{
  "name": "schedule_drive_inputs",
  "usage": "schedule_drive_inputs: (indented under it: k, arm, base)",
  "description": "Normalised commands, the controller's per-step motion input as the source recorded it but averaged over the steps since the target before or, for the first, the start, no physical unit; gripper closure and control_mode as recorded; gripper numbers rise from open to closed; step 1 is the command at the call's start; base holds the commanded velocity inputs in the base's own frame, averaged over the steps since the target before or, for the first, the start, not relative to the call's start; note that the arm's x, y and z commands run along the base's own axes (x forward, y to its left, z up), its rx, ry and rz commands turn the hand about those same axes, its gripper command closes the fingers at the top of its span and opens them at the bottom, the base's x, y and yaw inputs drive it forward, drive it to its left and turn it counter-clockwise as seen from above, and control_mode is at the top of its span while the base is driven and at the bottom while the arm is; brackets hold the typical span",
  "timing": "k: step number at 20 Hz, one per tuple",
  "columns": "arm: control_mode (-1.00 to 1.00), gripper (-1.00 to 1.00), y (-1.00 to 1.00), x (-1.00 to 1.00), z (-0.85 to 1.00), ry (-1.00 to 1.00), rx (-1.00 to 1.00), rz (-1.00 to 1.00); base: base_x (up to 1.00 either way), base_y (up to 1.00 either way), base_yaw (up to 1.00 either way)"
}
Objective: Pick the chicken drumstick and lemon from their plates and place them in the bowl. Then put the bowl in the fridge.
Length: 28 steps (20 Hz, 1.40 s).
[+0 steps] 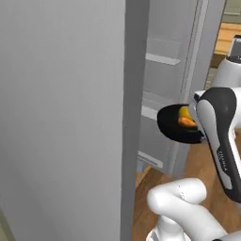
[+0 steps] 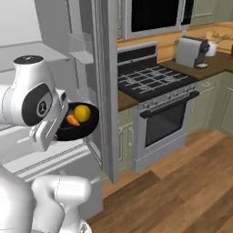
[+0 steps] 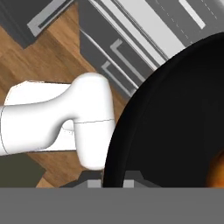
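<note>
Grey dominates my left base view: the fridge (image 1: 61, 117) with its flat door swung open toward me, and past the door's edge I can see pale shelves inside. Everything else I place against that fridge. From the right base view, a stove (image 2: 157, 84) with a black cooktop stands just beside the fridge on its far side, a microwave (image 2: 154, 16) hangs above the stove, and a toaster (image 2: 191, 51) sits on the counter further along. Wooden floor (image 2: 182, 191) runs out in front of the fridge.

My arm reaches toward the fridge's open front, carrying the black bowl (image 2: 77, 123) in the air at the opening, level with the lower shelves and clear of the floor. I see my gripper (image 3: 113, 181) clamped on the bowl's rim, one fingertip on either side of the wall, jaws drawn tight together on it in the hand view.

Inside the bowl the yellow lemon (image 2: 82, 112) sits next to the orange-brown chicken drumstick (image 2: 72, 120), the two touching or nearly so.
</note>
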Motion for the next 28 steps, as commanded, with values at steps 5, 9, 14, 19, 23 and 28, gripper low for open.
schedule_drive_inputs:
  k: [5,9,14,19,23,28]
  arm:
    - [1.0,1.0,0.0,0.0,0.0,0.0,0.0,0.0]
    - [1.0,1.0,0.0,0.0,0.0,0.0,0.0,0.0]
    - [1.0,1.0,0.0,0.0,0.0,0.0,0.0,0.0]
    - [1.0,1.0,0.0,0.0,0.0,0.0,0.0,0.0]
    - [1.0,1.0,0.0,0.0,0.0,0.0,0.0,0.0]
    - [1.0,1.0,0.0,0.0,0.0,0.0,0.0,0.0]
  base:
    - [0.0,-0.22,0.62]
    - [0.0,-0.25,0.87]
    - [0.0,-0.33,0.81]
    - [0.21,-0.33,0.36]
    - [0.46,-0.21,0.07]
    - [0.54,-0.16,0.07]
